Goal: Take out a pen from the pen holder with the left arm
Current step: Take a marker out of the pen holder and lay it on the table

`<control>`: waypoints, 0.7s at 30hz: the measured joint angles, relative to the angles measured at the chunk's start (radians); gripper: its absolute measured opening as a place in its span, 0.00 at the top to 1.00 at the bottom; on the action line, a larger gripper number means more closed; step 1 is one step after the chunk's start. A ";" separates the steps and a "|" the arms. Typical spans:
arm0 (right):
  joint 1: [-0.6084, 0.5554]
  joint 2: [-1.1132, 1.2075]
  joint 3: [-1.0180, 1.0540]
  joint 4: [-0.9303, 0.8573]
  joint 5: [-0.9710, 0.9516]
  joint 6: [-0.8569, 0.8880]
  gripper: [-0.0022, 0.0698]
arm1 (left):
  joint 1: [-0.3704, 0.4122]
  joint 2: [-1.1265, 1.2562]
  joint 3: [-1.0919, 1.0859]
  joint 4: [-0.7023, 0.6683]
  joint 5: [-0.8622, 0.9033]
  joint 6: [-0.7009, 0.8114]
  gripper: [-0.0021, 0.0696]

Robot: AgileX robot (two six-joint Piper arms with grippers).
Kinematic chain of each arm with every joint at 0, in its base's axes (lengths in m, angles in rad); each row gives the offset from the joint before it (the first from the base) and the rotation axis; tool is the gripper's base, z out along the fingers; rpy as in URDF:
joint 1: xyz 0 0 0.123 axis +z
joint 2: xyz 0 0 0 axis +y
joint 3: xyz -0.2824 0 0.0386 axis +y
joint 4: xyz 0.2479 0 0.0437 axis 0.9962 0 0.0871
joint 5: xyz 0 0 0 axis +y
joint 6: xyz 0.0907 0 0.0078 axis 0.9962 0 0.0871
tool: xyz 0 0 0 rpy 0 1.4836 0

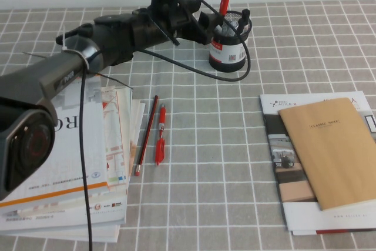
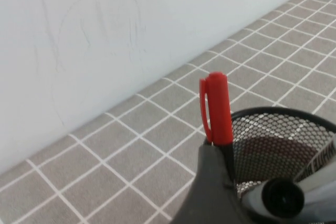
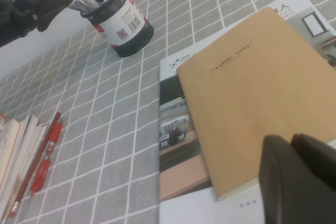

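A black mesh pen holder (image 1: 228, 51) with a white label stands at the back of the tiled table and holds several pens. A red-capped pen (image 1: 224, 4) sticks up highest at its left side. My left gripper (image 1: 214, 23) is stretched out to the holder's left rim and is open. In the left wrist view one dark finger (image 2: 212, 187) lies right beside the red pen (image 2: 216, 108), at the mesh rim (image 2: 278, 145); the other finger is hidden. My right gripper (image 3: 294, 148) is shut, back at the near side, out of the high view.
A red pen (image 1: 160, 136) and a red pencil (image 1: 147, 135) lie on the cloth beside a stack of books (image 1: 76, 163) at the left. A brown notebook (image 1: 335, 151) rests on magazines (image 1: 276, 163) at the right. A white wall rises just behind the holder.
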 joint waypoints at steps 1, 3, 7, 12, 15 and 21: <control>0.000 0.000 0.000 0.000 0.000 0.000 0.99 | 0.000 0.005 -0.004 0.000 0.000 -0.002 0.34; 0.000 0.000 0.000 0.000 0.000 0.000 0.99 | 0.000 0.014 -0.005 0.000 0.002 -0.009 0.34; 0.000 0.000 0.000 0.000 0.000 0.000 0.99 | 0.000 0.035 -0.006 0.000 0.008 -0.032 0.36; 0.000 0.000 0.000 0.000 0.000 0.000 0.99 | 0.000 0.037 -0.006 0.000 0.010 -0.037 0.53; 0.000 0.000 0.000 0.000 0.000 0.000 0.99 | 0.000 0.037 -0.006 0.000 0.011 -0.037 0.67; 0.000 0.000 0.000 0.000 0.000 0.000 0.99 | 0.000 0.037 -0.006 0.000 0.017 -0.039 0.79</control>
